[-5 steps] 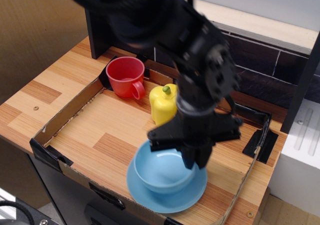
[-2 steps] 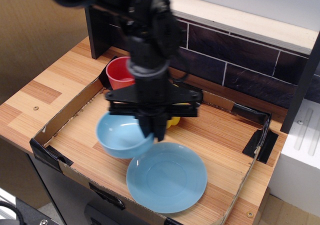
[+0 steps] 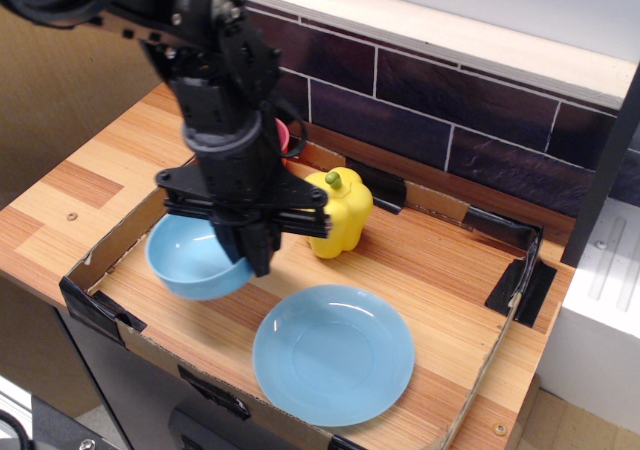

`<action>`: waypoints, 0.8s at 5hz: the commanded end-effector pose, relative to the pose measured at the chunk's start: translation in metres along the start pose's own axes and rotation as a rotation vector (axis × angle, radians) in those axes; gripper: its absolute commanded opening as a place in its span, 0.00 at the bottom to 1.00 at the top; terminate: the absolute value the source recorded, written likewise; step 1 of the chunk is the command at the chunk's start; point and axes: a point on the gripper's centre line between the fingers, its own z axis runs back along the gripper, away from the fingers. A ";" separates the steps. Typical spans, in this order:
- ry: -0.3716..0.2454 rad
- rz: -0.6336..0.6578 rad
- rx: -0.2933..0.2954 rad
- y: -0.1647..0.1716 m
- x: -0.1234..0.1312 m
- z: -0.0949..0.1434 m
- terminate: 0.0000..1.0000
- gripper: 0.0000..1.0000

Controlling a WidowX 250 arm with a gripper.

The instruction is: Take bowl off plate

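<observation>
So the claw (image 3: pixel 256 255) was clamped on the right rim of the bowl (image 3: pixel 192 260), I think, though the arm hid most of the grip. The bowl was off the plate (image 3: pixel 333 354), up and to the left of it on the bench (image 3: pixel 80 185). Yellow pepper (image 3: pixel 339 212) stood behind the plate, red cup (image 3: pixel 284 136) mostly hidden.

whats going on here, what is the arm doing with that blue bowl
The robot arm's gripper is at the right rim of the light-blue bowl and appears to hold it at the left side of the cardboard-walled tray. The bowl is already off the light-blue plate, which lies bare near the tray's front edge. A yellow pepper stands behind the plate, and a red cup is mostly hidden behind the arm.
</observation>
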 end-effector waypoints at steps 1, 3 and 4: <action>-0.009 0.007 0.036 0.004 0.013 -0.012 0.00 0.00; -0.010 0.033 0.003 -0.006 0.013 -0.005 0.00 1.00; -0.029 0.034 -0.018 -0.010 0.013 0.018 0.00 1.00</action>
